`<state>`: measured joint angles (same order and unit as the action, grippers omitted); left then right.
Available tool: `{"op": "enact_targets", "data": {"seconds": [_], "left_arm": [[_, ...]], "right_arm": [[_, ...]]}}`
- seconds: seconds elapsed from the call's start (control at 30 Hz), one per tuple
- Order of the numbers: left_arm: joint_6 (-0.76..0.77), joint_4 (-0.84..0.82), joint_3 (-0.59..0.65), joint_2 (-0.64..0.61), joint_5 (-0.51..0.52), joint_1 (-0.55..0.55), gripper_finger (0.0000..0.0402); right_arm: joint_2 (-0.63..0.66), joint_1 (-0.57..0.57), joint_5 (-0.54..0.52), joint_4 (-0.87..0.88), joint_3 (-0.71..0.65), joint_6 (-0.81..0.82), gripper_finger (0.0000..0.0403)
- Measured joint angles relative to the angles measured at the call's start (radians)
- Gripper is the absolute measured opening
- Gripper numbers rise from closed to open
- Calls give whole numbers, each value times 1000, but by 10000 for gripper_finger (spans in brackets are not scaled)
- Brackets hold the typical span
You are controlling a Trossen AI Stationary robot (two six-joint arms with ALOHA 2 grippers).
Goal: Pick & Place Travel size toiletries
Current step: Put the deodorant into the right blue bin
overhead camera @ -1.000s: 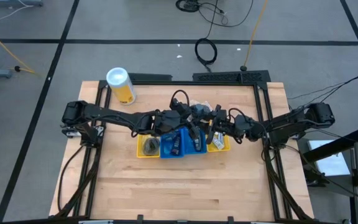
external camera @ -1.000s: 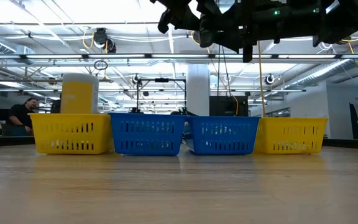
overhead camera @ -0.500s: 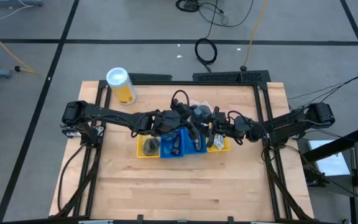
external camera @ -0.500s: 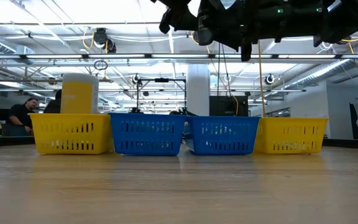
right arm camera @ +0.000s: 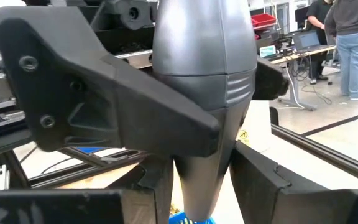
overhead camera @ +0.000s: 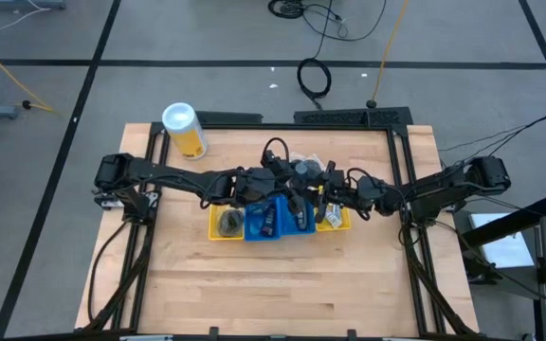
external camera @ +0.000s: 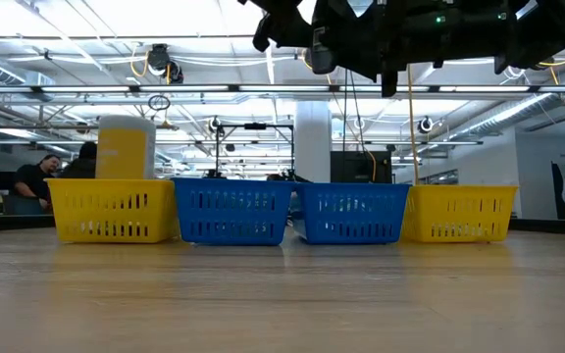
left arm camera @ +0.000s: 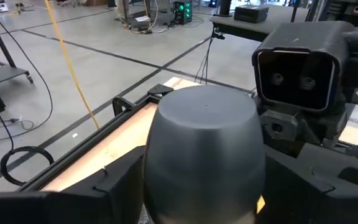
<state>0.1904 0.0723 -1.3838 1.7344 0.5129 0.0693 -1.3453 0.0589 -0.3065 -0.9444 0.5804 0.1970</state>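
Left gripper (left arm camera: 201, 193) loosened; smooth grey oval piece (right arm camera: 204, 74).

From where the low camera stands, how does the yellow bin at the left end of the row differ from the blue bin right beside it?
Colour: the yellow bin is yellow, the blue bin blue. Place: the yellow bin ends the row, while the blue bin has a bin on each side. Backdrop: the canister rises behind the yellow bin, not behind the blue bin. Shared: both stand upright, equally tall, with slotted walls.
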Motion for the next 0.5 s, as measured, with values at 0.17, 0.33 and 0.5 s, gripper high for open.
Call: {"op": "enact_targets", "data": {"seconds": [0.17,0.33,0.5], "left_arm": [[-19,-2,0,-11,1,8,241],[-82,-25,1,-52,28,22,228],[-103,-78,2,-110,74,32,227]], "right_arm": [[0,0,-3,10,0,-1,122],[0,0,-2,9,0,-4,119],[2,0,-3,27,-3,1,117]]}}
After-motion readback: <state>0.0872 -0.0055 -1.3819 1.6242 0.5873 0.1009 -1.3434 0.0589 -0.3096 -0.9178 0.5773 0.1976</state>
